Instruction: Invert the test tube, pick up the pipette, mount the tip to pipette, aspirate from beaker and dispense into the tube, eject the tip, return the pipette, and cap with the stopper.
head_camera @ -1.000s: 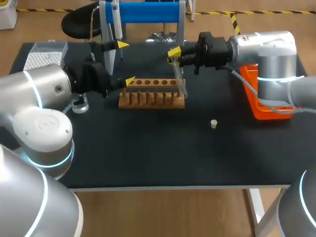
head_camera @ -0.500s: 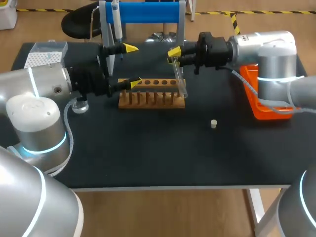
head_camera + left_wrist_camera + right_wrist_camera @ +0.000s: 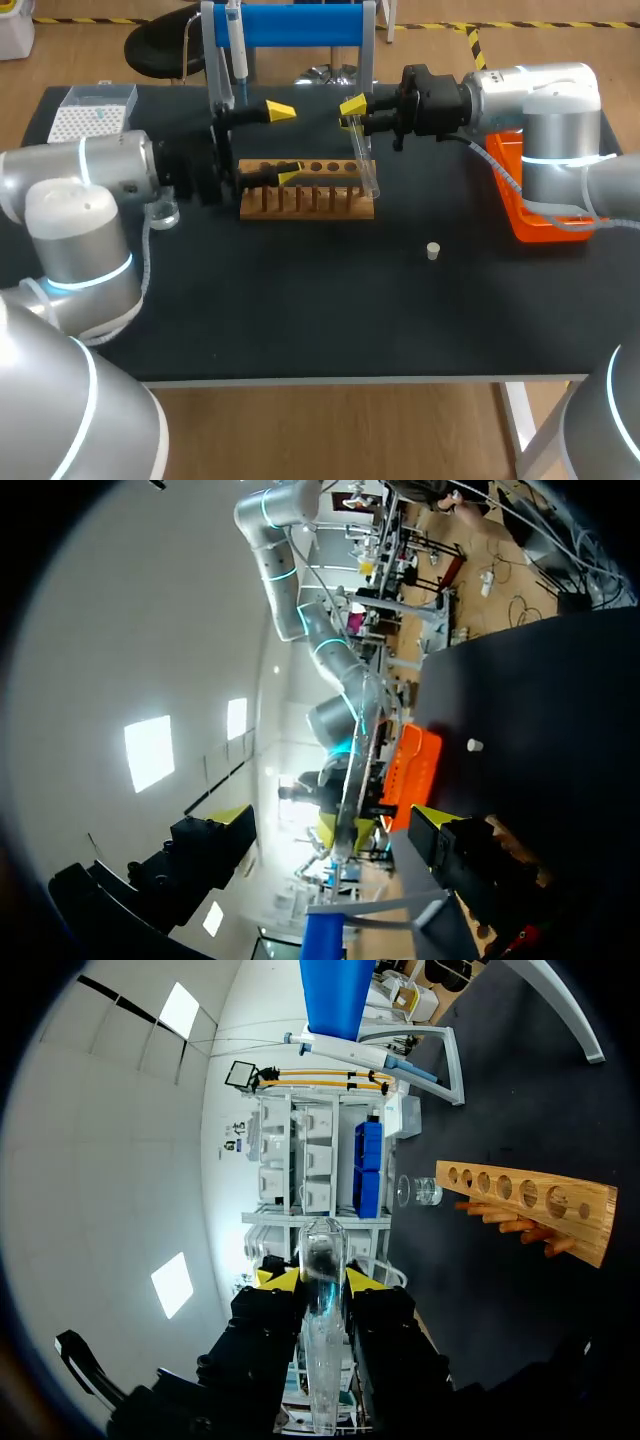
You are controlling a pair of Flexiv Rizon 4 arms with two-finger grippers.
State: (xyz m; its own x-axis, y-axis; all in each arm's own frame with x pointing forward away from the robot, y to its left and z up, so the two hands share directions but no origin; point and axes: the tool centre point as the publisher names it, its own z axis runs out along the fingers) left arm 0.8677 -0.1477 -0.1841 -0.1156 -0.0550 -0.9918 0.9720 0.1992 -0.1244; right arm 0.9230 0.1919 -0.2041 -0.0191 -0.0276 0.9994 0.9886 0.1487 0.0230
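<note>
1. Right gripper (image 3: 354, 113): clamped on the top of the test tube (image 3: 366, 166). The tube is held near level at the right end of the wooden rack (image 3: 300, 203), near the table's (image 3: 300, 320) rear edge. Contact with the rack can't be told.
2. Left gripper (image 3: 286, 142): fingers wide apart and empty, over the rack's left end.
3. Pipette (image 3: 237, 45): hanging on the blue stand (image 3: 300, 24) at the rear edge.
4. Stopper (image 3: 433, 250): lying right of the table's middle.
5. Beaker (image 3: 165, 213): toward the left edge.

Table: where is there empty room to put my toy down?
The table's front strip, from the rack to the near edge, is bare except the stopper. Crowded at the back: rack, tube, beaker, blue stand.
</note>
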